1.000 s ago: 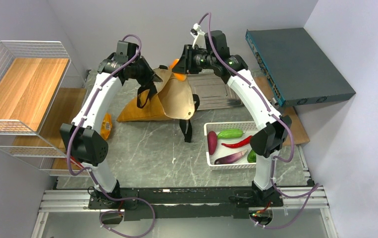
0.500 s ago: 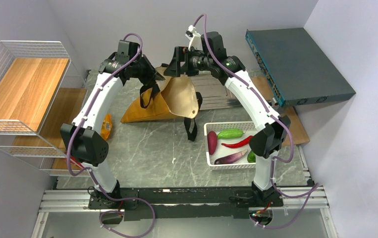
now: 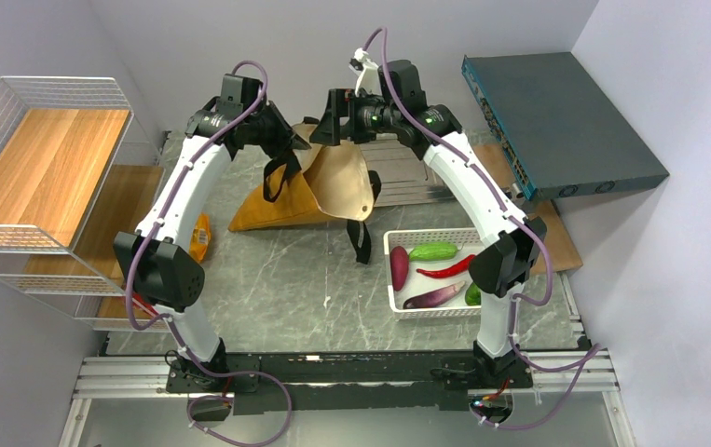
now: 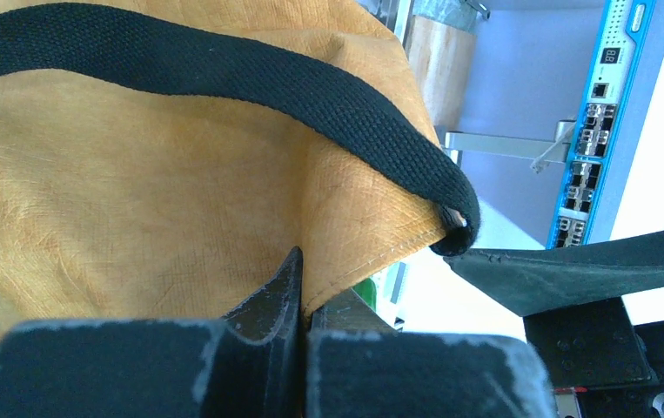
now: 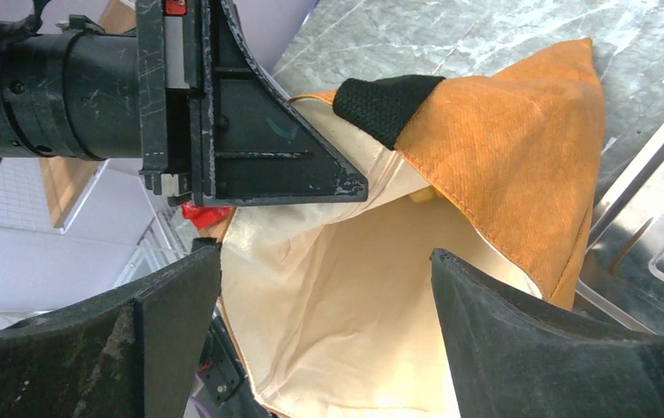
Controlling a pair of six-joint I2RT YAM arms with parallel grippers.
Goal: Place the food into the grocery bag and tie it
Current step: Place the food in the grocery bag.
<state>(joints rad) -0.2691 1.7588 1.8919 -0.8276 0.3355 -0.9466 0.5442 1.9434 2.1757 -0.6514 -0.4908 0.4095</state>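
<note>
The mustard grocery bag [image 3: 272, 212] lies at the back of the table with its mouth held up and its cream lining [image 3: 340, 182] showing. My left gripper [image 3: 293, 146] is shut on the bag's rim [image 4: 372, 235], just below a black strap [image 4: 224, 78]. Directly above the mouth hangs my right gripper [image 3: 326, 119], open, and between its fingers only the cream lining [image 5: 354, 340] shows. Of the food, a magenta root [image 3: 399, 267] lies in a white basket [image 3: 391, 304], and an orange-yellow packet [image 3: 201, 237] lies on the table at the left.
The basket also holds a green vegetable [image 3: 432, 250], a red chili [image 3: 446, 270] and a purple eggplant [image 3: 435, 296]. A blue-grey network box [image 3: 556, 121] sits at the back right. A wire rack with wooden shelves [image 3: 44, 158] stands left. A metal tray [image 3: 412, 172] lies to the right of the bag.
My right gripper held an orange item over the bag; its jaws have opened and the item is out of sight. The bag's mouth has shifted slightly right. The left grip is unchanged.
</note>
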